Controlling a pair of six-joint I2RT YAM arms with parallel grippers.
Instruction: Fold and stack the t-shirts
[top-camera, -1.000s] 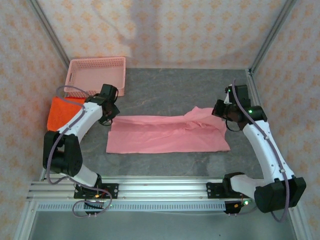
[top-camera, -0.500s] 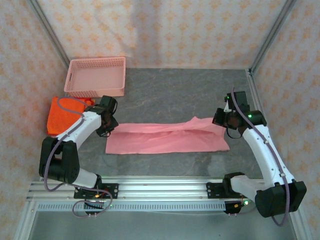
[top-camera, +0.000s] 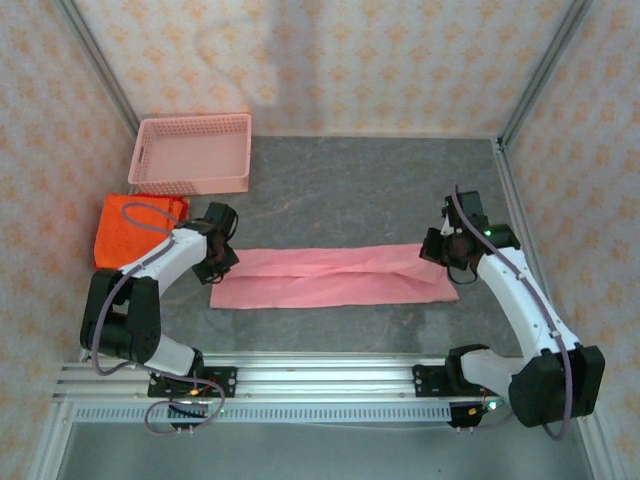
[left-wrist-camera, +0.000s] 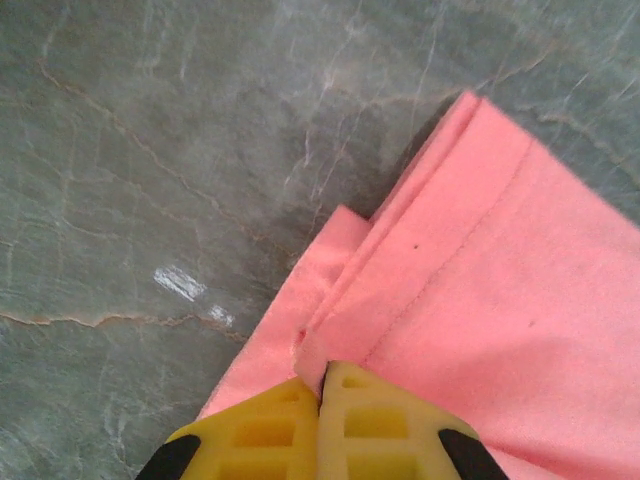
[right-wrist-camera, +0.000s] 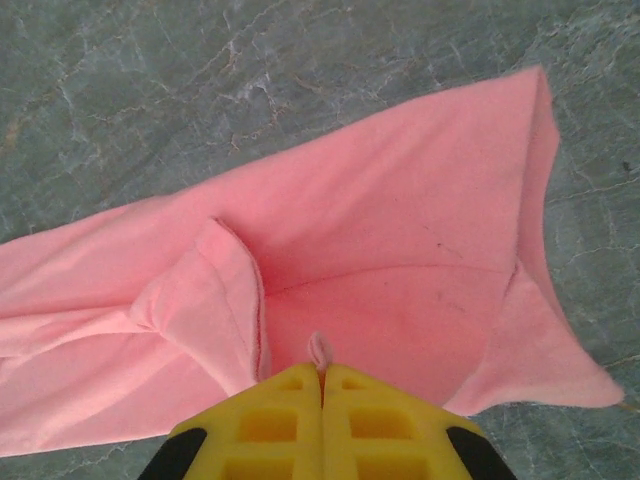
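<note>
A light pink t-shirt (top-camera: 330, 277) lies as a long folded strip across the grey table. My left gripper (top-camera: 222, 262) is shut on its left end; in the left wrist view the yellow fingertips (left-wrist-camera: 322, 385) pinch a folded hem of the pink t-shirt (left-wrist-camera: 480, 280). My right gripper (top-camera: 440, 256) is shut on the right end; in the right wrist view a small pucker of the pink t-shirt (right-wrist-camera: 400, 270) pokes up between the closed yellow tips (right-wrist-camera: 321, 372). An orange-red t-shirt (top-camera: 122, 227) lies folded at the left edge.
A rigid pink mesh basket (top-camera: 192, 153) stands at the back left, behind the orange-red shirt. Bare grey table (top-camera: 380, 185) stretches behind the pink strip. An aluminium rail (top-camera: 320, 375) runs along the near edge, and frame posts stand at the back corners.
Both grippers have come toward the near edge with the shirt's far edge in them, laying it over the front half. The pink shirt is now a narrower, flatter strip.
</note>
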